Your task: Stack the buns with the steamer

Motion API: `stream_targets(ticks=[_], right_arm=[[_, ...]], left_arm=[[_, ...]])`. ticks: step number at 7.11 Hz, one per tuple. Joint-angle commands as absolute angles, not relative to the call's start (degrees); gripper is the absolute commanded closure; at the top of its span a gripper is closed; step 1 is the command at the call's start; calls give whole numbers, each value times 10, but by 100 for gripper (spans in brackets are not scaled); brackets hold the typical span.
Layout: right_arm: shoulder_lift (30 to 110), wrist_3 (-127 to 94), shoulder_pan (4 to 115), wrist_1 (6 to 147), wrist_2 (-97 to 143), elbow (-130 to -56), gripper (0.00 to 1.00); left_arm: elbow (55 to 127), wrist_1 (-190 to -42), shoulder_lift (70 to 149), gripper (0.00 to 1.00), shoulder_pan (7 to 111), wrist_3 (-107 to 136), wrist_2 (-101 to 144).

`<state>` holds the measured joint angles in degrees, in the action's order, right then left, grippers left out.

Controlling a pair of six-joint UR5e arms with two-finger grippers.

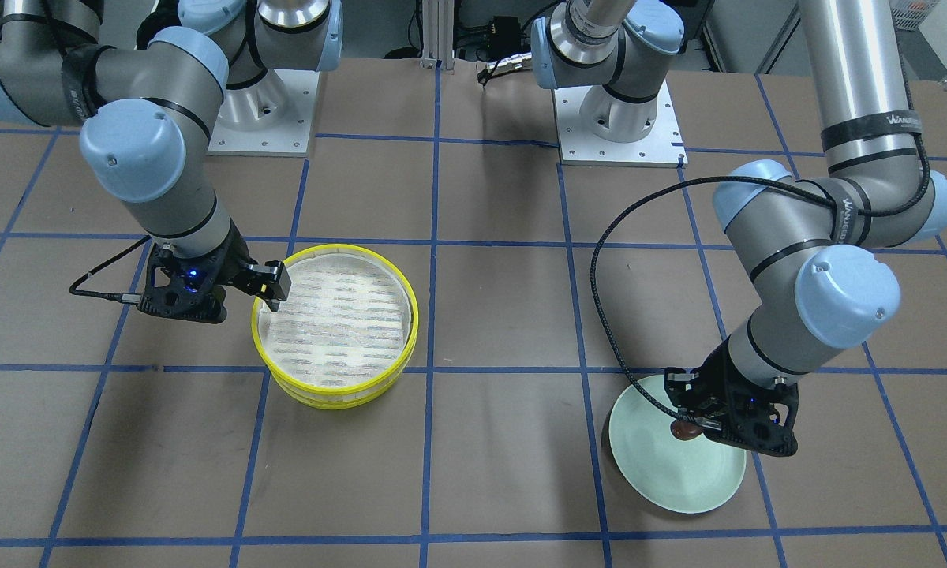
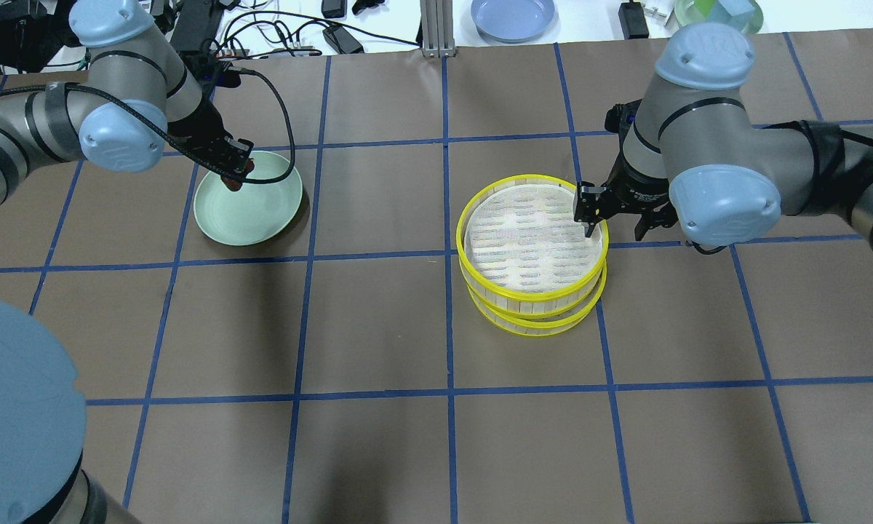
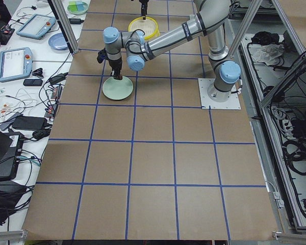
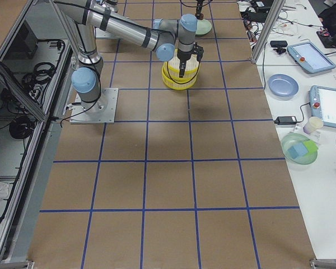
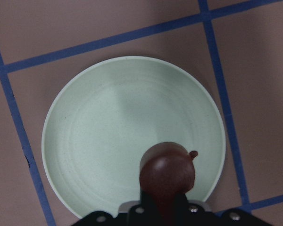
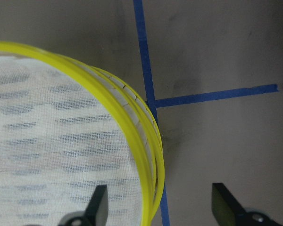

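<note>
The dark reddish-brown bun (image 5: 167, 172) is clamped in the left end effector (image 2: 235, 173), whose fingers are closed on it from either side. It sits over the pale green plate (image 5: 108, 132), near the part of the rim closest to the robot's base (the left wrist view shows it just inside that edge). The bun does not touch the plate's surface but hangs well above it.

The steamer (image 2: 529, 306) stands on the table (image 2: 378, 320), well apart from the plate, toward the robot's right. Its two trays are stacked: the top tray (image 1: 335, 315) sits on the lower tray (image 2: 531, 326). Their yellow rims are not quite in line, so part of the lower rim shows past the upper one. The top tray's white slatted floor is in plain view.

The right end effector (image 6: 161, 205) is at the side of the steamer farthest from the plate. Its fingers are apart and straddle the top tray's rim. One finger (image 6: 98, 205) is inside, over the slatted floor. The other finger (image 6: 224, 202) is outside, over the brown table. The yellow rim runs between them, and neither finger can be seen pressing against it.

Blue tape lines (image 2: 447, 393) cross the table in a grid. One crossing lies just beside the steamer, under the right end effector.
</note>
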<state>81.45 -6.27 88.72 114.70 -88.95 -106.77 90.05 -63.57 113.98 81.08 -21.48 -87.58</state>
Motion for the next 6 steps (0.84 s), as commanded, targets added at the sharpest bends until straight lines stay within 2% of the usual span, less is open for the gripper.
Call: stream_targets(ticks=[1,3,5,6], right_arm=[[840,-66,881,1108,-896,-992,0],[884,-60,858,996,-915,-907,0],[952,-53,848,974,-924,-904,0],[957,-49,848,980,-965,-908,0]], left_arm=[[894,-661,1108,100,832,-137,-852],[894,-661,1086,100,877,-40,-848],[894,-654,1078,100,938,130,-787],[895,-651,1075,100,968,190,-754]])
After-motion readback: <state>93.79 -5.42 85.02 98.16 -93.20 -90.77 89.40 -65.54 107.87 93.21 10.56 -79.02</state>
